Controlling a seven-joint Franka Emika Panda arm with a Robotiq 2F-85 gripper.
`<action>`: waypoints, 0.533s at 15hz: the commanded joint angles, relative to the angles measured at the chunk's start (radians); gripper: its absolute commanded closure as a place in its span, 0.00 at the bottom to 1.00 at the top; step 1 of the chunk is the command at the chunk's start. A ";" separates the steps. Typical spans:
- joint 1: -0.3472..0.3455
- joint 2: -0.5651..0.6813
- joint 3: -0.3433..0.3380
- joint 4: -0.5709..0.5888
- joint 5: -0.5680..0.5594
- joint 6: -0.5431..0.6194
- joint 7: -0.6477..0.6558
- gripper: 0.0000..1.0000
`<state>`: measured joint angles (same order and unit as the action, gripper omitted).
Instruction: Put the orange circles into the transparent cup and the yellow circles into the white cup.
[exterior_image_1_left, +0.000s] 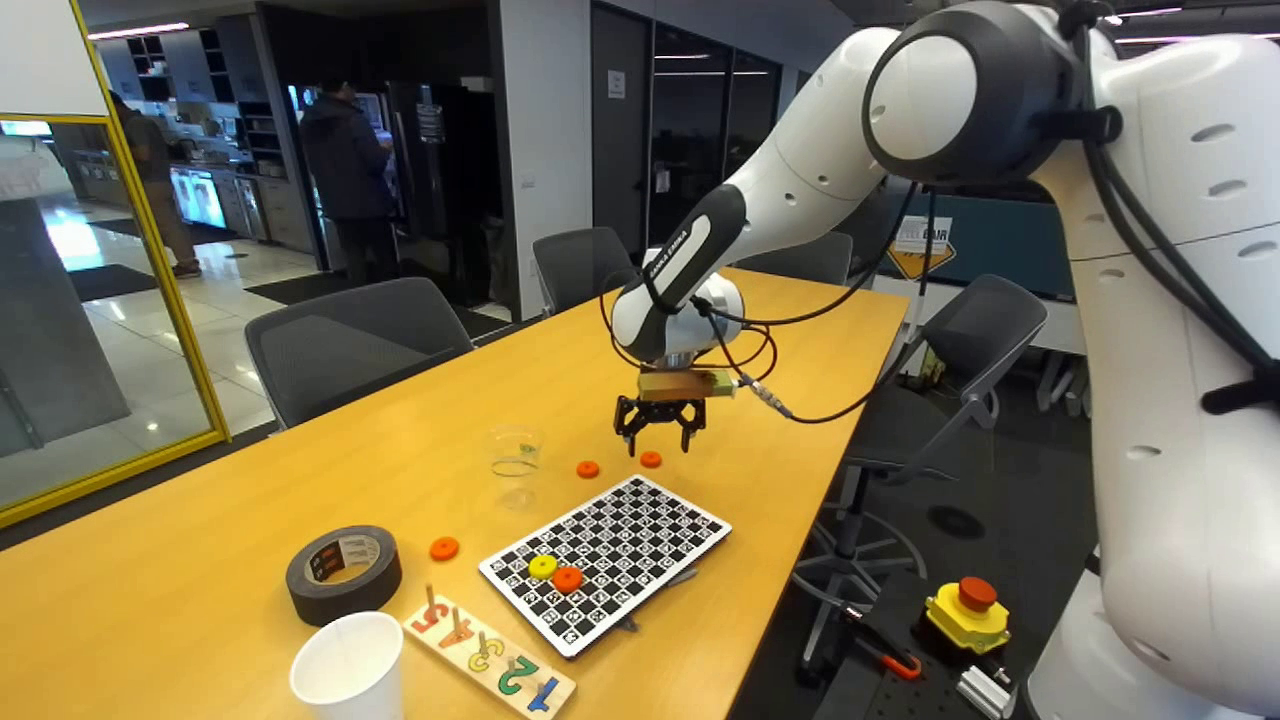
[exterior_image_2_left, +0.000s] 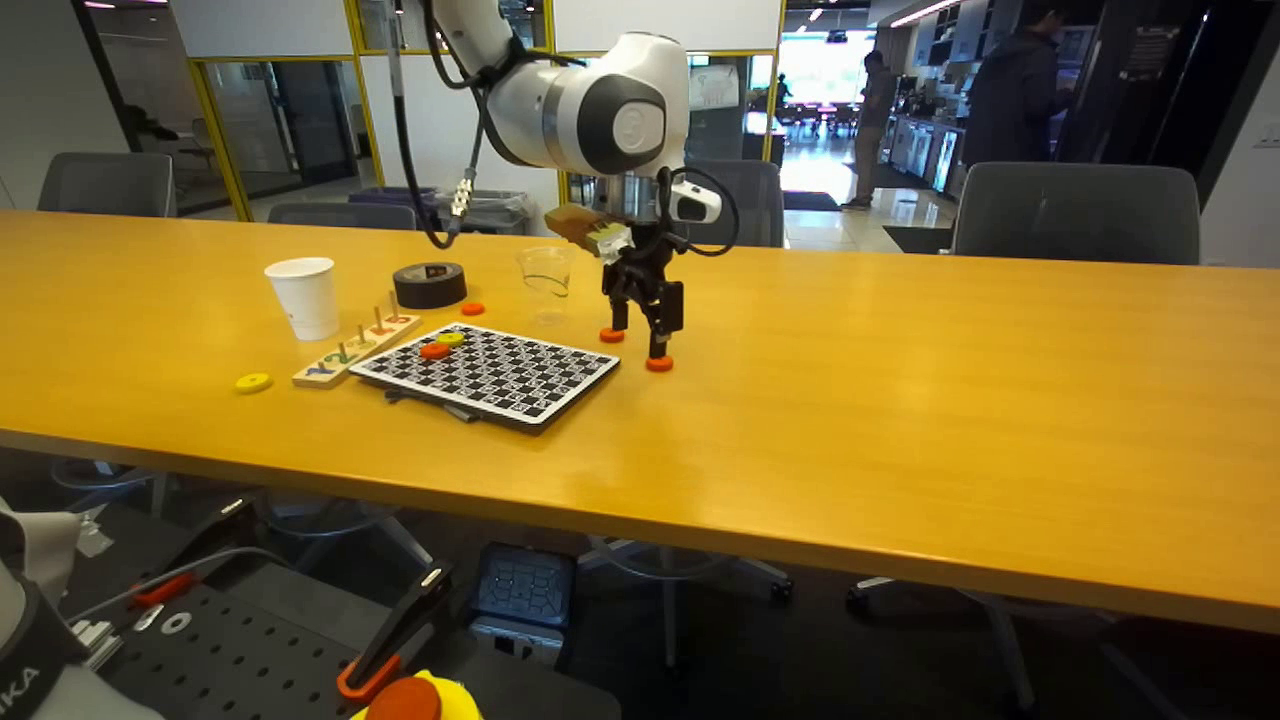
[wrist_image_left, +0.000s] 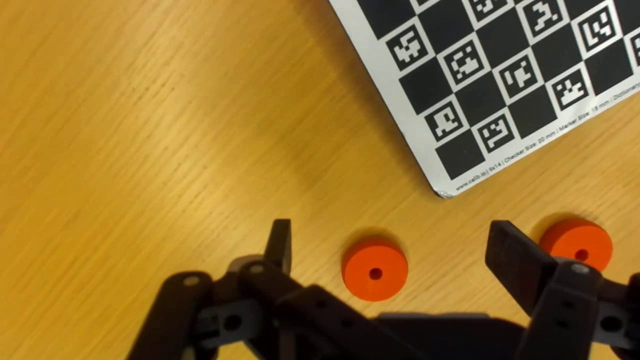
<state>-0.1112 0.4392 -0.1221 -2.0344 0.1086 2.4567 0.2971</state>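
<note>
gripper (wrist_image_left: 390, 242) hangs, jaws wide apart, nothing held; an orange circle (wrist_image_left: 367, 282) on table (wrist_image_left: 150, 150) lies framed between them in wrist view. likely pick step: calls for straight descent, then closing on it. transparent cup (exterior_image_2_left: 547, 288) beyond, white cup (exterior_image_2_left: 307, 300) well off. loose yellow circle (exterior_image_2_left: 253, 383) out there too, seen in an exterior view, not wrist view.

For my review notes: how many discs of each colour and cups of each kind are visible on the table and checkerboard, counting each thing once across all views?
Orange discs: 4
Yellow discs: 2
Clear cup: 1
White cup: 1
Total: 8
</note>
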 joint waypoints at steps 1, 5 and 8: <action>-0.009 0.066 -0.003 0.077 0.033 -0.001 0.005 0.00; -0.018 0.109 -0.008 0.124 0.034 -0.002 0.011 0.00; -0.020 0.133 -0.013 0.157 0.030 -0.007 0.023 0.00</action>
<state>-0.1339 0.5365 -0.1247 -1.9384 0.1141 2.4567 0.3050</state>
